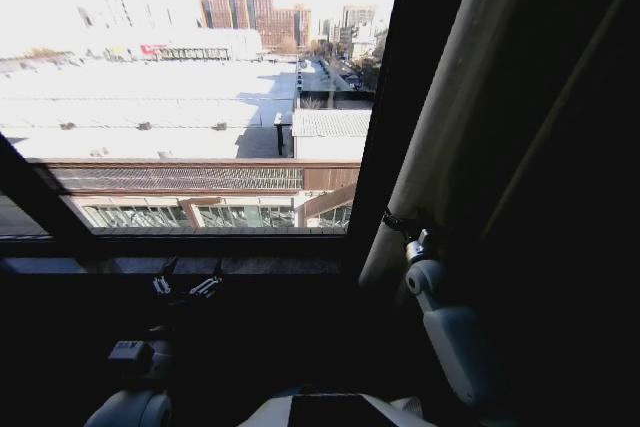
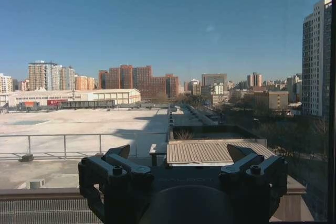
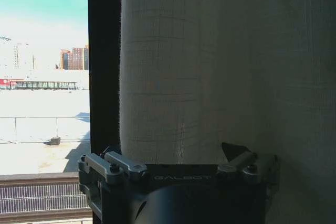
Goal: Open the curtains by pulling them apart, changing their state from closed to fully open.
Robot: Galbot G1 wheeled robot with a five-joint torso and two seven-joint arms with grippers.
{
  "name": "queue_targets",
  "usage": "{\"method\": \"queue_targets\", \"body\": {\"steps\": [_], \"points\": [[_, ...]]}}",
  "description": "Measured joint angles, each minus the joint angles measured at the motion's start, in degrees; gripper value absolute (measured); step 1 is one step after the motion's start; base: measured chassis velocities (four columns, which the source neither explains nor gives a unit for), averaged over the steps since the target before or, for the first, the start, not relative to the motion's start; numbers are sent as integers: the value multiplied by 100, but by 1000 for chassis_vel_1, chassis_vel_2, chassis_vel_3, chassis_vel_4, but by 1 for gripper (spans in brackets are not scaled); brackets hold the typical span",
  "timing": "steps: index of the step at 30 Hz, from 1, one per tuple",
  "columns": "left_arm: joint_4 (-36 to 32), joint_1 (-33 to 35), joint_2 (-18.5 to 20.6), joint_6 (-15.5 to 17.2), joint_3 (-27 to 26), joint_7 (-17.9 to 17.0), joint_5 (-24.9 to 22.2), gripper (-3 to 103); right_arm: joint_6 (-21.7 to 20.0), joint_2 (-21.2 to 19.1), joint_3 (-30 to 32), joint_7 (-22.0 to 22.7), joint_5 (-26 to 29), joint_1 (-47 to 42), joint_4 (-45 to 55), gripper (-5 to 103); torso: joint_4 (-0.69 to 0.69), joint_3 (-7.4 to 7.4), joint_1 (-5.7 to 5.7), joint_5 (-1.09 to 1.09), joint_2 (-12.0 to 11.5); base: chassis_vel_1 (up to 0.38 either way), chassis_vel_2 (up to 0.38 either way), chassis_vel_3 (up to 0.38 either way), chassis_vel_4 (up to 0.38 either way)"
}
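One of the curtains (image 1: 455, 117) hangs bunched at the right of the window, a cream fold against dark fabric. My right gripper (image 1: 402, 227) is up against its lower part. In the right wrist view the sheer white curtain (image 3: 210, 66) hangs right in front of that gripper (image 3: 173, 153), whose fingers stand wide apart; I cannot tell whether they touch the cloth. My left gripper (image 1: 190, 275) sits low before the window sill. It is open with nothing between its fingers (image 2: 119, 152), and it faces the bare glass.
A dark vertical window frame bar (image 1: 385, 97) stands just left of the bunched curtain. A dark sill (image 1: 180, 265) runs under the glass. Through the uncovered pane (image 1: 200, 67) I see roofs and city buildings.
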Motion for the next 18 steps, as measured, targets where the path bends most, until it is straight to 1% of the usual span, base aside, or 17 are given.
{"method": "queue_targets", "body": {"steps": [2, 4, 5, 6, 8, 11, 13, 14, 15, 16, 17, 18], "points": [[14, -5, 0, 4, 2, 0, 0, 100, 2, 5, -21, 0, -1, 33, -33, 91, 0, 0, 0, 0, 0, 0, 0, 0, 0], [22, -7, 0, 4, 1, 0, 0, 100, 2, 5, -27, 0, -1, 42, -42, 91, 0, 0, 0, 0, 0, 0, 0, 0, 0], [31, -11, 0, 4, -4, 0, 0, 100, 3, 5, -33, 0, -1, 47, -52, 86, 0, 0, 0, -1, 0, 0, 0, 0, 0], [54, -18, 0, 3, -12, 0, 0, 100, 3, 5, -37, 0, -1, 54, -62, 75, 0, 0, 0, 0, 0, 0, 0, 0, 0], [62, -21, -2, 0, -14, 0, 0, 100, 4, 5, -37, 0, -1, 56, -65, 75, 0, 0, 0, 0, 0, 0, 0, 0, 0], [87, -51, -12, -8, -11, 0, -4, 100, 5, -6, -35, -2, 2, 62, -80, 58, 0, 0, 0, 0, 0, 0, 0, 0, 0], [92, -63, -14, -9, -8, 0, -4, 100, 5, -8, -32, -2, 4, 64, -84, 58, 0, 0, 0, 0, 0, 0, 0, 0, 0], [100, -97, -22, -9, -1, 0, -5, 100, 7, -12, -23, -3, 7, 64, -89, 48, 0, 0, 0, 0, 0, 0, 0, 0, 0], [102, -113, -24, -9, -1, 0, -5, 100, 8, -14, -20, -3, 8, 59, -89, 48, 0, 0, 0, -1, 0, 0, 0, 0, 0], [102, -134, -26, -6, 0, 0, -6, 100, 9, -14, -18, -4, 11, 49, -88, 42, 0, 0, 0, 0, 0, 0, 0, 0, 0], [102, -134, -26, -6, 0, 0, -6, 100, 9, -14, -18, -4, 11, 49, -88, 42, 0, 0, 0, 0, 0, 0, 0, 0, 0], [103, -151, -27, -3, 0, 0, -6, 100, 10, -14, -18, -5, 14, 36, -85, 37, 0, 0, 0, 0, 0, 0, 0, 0, 0]]}}
